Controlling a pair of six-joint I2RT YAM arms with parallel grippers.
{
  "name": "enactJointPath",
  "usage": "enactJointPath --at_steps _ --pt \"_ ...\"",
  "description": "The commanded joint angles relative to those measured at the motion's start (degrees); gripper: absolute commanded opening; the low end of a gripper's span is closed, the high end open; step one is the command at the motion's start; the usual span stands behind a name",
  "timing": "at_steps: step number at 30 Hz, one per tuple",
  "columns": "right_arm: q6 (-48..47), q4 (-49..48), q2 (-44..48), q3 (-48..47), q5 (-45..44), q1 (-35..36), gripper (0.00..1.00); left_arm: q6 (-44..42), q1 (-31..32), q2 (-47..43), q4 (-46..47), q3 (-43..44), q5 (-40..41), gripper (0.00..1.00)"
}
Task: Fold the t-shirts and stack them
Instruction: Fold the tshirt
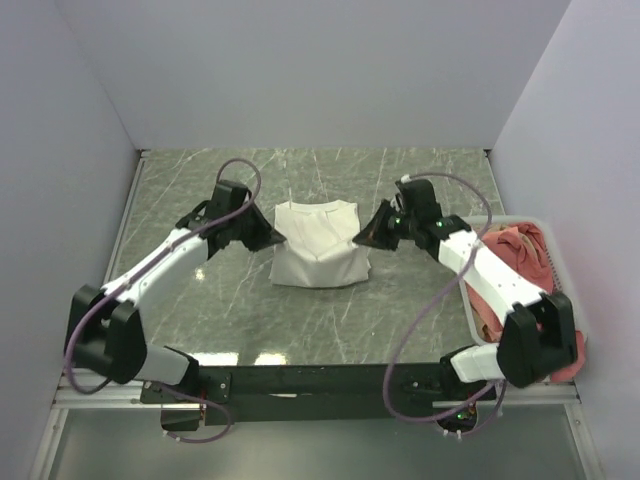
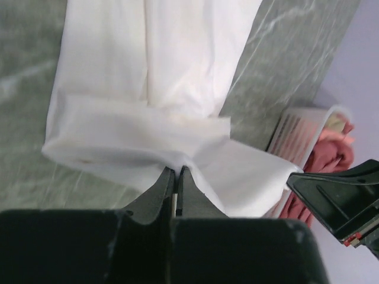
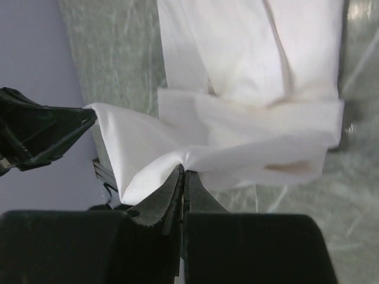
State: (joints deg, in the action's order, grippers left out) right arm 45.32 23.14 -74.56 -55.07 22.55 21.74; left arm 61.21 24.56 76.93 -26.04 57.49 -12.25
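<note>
Where the shirt lies: centre of the frame, white, partly folded, on the worktop.
Axis: collar seemingly toward the top of the frame, hem toward the bottom.
Left end effector: pinched closed on the shirt's left edge.
Right end effector: pinched closed on its right edge.
Relation: the shirt lies between them, with neither arm nearer.
Outward: pink shirts in the basket, at the right edge of the frame.

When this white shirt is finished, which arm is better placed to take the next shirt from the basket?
Right, probably. The basket with pink shirts stands beside the right arm; the left arm is across the white shirt from it.
</note>
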Motion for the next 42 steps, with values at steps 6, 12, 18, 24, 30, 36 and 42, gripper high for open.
enactJointPath --at_steps 6,12,18,24,30,36,42 --pt "-1.4 -5.3 -21.5 -19.6 6.6 -5.7 0.0 -1.2 -7.6 18.4 10.1 16.6 -6.3 0.0" --pt "-1.6 -7.4 -34.7 -31.1 8.4 -8.0 0.0 -1.8 -11.1 30.3 13.8 26.2 -8.7 0.0" --pt "0.3 -11.3 -47.0 -40.4 11.3 -9.7 0.0 -1.4 -14.4 41.7 18.2 34.7 -13.7 0.0" --pt "3.0 -14.2 -54.4 -45.7 12.2 -12.4 0.0 -2.8 -15.9 50.5 18.1 43.2 -16.7 0.0" --pt "4.3 -16.0 -56.2 -45.7 12.4 -15.6 0.28 -3.1 -17.2 54.5 18.6 47.4 -18.1 0.08" --pt "1.9 -12.9 -51.8 -46.3 9.5 -16.4 0.49 -1.0 -21.7 47.9 23.1 39.1 -15.5 0.45" --pt "-0.6 -12.4 -42.3 -39.0 4.3 -11.1 0.49 -3.7 -17.8 39.9 19.4 34.7 -11.6 0.39"
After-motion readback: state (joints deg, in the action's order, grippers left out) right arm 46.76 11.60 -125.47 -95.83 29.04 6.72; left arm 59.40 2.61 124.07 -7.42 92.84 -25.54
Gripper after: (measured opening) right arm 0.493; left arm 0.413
